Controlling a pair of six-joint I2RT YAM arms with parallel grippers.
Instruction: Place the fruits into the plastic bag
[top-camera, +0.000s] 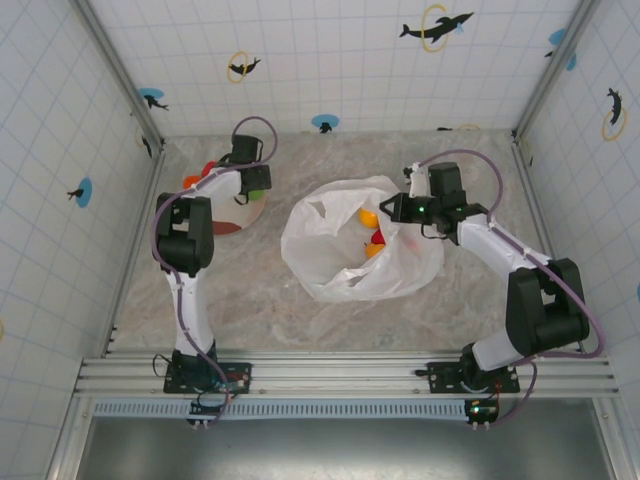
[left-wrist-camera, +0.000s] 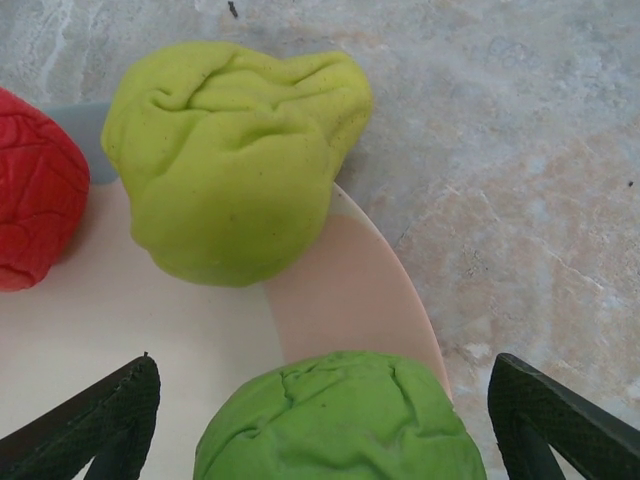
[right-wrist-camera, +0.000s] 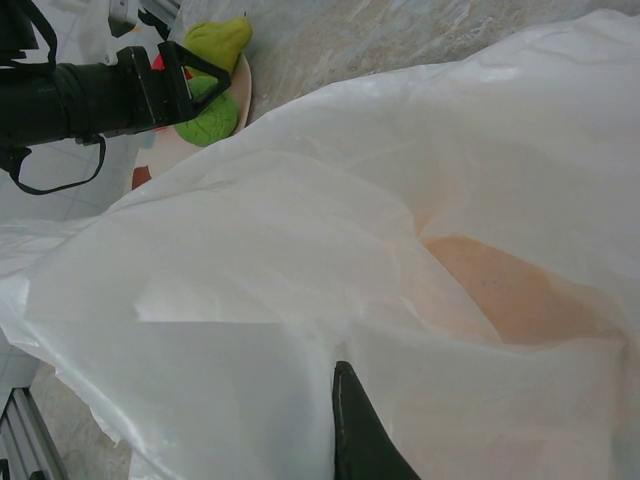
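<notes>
A green fruit lies on the edge of the round plate, between the wide-apart fingers of my open left gripper, which do not touch it. Beyond it sit a yellow-green fruit and a red fruit. The plastic bag lies mid-table with a yellow fruit, a red one and an orange one inside. My right gripper is shut on the bag's rim, the film pinched at its tip.
The plate stands at the back left of the marble table, near the left wall. My left arm reaches over it. An orange shape shows through the bag film. Tiled walls enclose the table on three sides.
</notes>
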